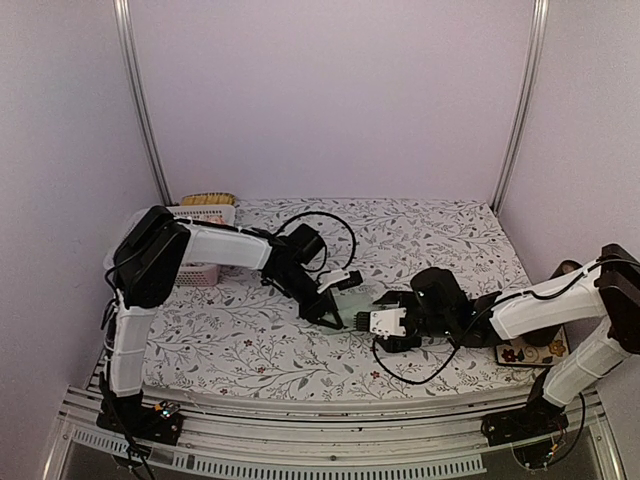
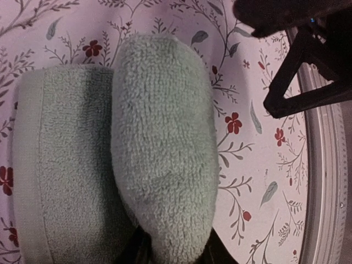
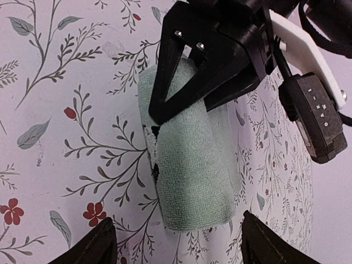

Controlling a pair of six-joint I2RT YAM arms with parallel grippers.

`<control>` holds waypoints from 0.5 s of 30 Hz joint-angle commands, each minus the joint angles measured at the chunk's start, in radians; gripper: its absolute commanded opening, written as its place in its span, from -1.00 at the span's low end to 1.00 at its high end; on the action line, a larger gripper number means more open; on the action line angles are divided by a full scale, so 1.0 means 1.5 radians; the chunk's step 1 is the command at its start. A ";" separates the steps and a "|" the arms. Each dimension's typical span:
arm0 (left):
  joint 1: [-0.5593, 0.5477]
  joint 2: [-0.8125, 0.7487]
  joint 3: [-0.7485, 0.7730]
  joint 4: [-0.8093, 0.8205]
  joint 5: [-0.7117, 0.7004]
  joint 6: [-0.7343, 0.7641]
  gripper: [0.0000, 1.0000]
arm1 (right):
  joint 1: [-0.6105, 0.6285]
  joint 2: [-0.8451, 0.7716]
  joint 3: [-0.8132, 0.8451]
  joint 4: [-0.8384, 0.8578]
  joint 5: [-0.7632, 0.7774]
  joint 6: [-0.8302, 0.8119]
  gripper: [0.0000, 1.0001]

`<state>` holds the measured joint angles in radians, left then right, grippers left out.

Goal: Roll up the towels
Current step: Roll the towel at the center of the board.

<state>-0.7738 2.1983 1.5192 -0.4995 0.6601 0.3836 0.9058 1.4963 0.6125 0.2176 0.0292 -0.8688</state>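
Note:
The mint green towel [image 1: 356, 300] lies partly rolled on the flowered tablecloth at the middle of the table. In the left wrist view the towel [image 2: 159, 137] shows a thick fold on top. My left gripper [image 2: 173, 252] is shut on that fold and also shows in the top view [image 1: 336, 316]. In the right wrist view the towel [image 3: 192, 165] has a dark-and-white mark [image 3: 153, 148] on its left edge. My right gripper [image 3: 179, 245] is open, its fingers [image 3: 93, 245] wide apart just short of the towel's near end. It also shows in the top view [image 1: 374, 322]. I cannot pick out the orange towel.
A white lattice basket [image 1: 205, 215] stands at the far left with a tan-orange thing [image 1: 207, 199] at its back rim. A dark flowered pad [image 1: 530, 352] lies under the right arm. A black cable [image 1: 410, 375] loops on the cloth near the right gripper.

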 commanded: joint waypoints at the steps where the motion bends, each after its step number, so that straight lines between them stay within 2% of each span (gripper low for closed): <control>1: 0.012 0.053 0.033 -0.091 0.039 -0.027 -0.47 | 0.020 -0.003 -0.019 0.089 0.031 -0.065 0.54; 8: 0.030 0.083 0.051 -0.093 0.074 -0.043 -0.45 | 0.039 0.098 0.005 0.168 0.087 -0.124 0.53; 15: 0.039 0.100 0.052 -0.094 0.108 -0.046 -0.41 | 0.042 0.184 0.055 0.187 0.097 -0.155 0.44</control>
<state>-0.7246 2.2898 1.6081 -0.5808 0.8310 0.3294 0.9585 1.7149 0.6346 0.4374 0.1371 -1.0603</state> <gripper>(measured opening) 0.284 0.736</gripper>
